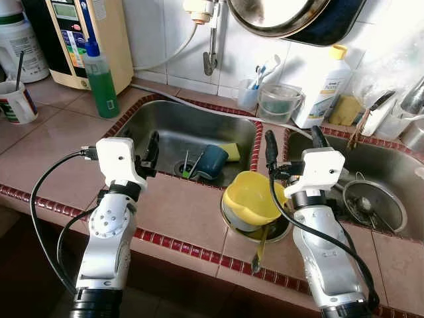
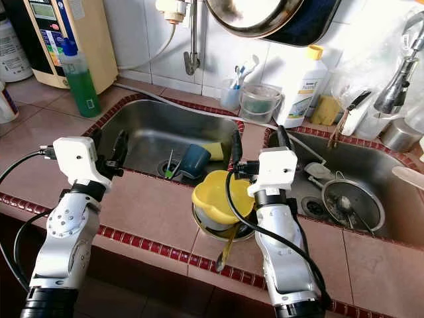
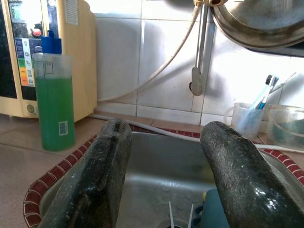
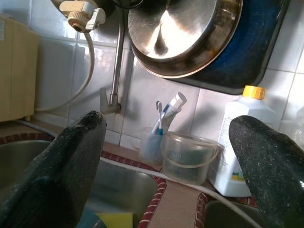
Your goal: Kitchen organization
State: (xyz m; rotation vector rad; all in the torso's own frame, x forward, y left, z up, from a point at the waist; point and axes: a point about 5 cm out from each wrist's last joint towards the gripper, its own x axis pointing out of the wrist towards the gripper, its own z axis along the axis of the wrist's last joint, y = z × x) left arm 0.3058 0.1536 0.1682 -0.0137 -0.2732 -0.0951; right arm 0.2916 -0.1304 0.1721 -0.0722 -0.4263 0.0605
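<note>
Two steel basins are sitting side by side in a tiled counter (image 1: 179, 212) edged with dark red tiles. The left gripper (image 1: 149, 154) is hovering over the near rim of the left sink (image 1: 165, 122), its two black fingers spread apart and grasping nothing. The right gripper (image 1: 295, 147) is hanging above the tiled strip between the basins, fingers likewise parted and empty.

A yellow bowl (image 1: 252, 195) is lying tilted in a metal bowl (image 1: 240, 225) on the counter's front edge, just beside the right arm; a spoon handle (image 1: 260, 255) is sticking out beneath it toward the edge. In the left sink, a dark blue cup (image 1: 212, 161) is lying on its side by the drain, touching a yellow sponge (image 1: 231, 152), with thin utensils (image 1: 187, 165) standing in the drain. A round metal strainer (image 1: 374, 204) is resting in the right sink (image 1: 391, 169).

Along the back wall, a bottle of green liquid (image 1: 101, 78) with a blue cap is standing beside a cream microwave oven (image 1: 79, 36); its panel print is too small to read. A cup of toothbrushes (image 1: 250, 89), a clear plastic pail (image 1: 278, 103) and a white bottle (image 1: 324, 89) with a yellow cap are lining the backsplash; the bottle's label is not legible. A large steel pan (image 1: 291, 16) is hanging overhead, and a white mug (image 1: 16, 101) is standing at far left.
</note>
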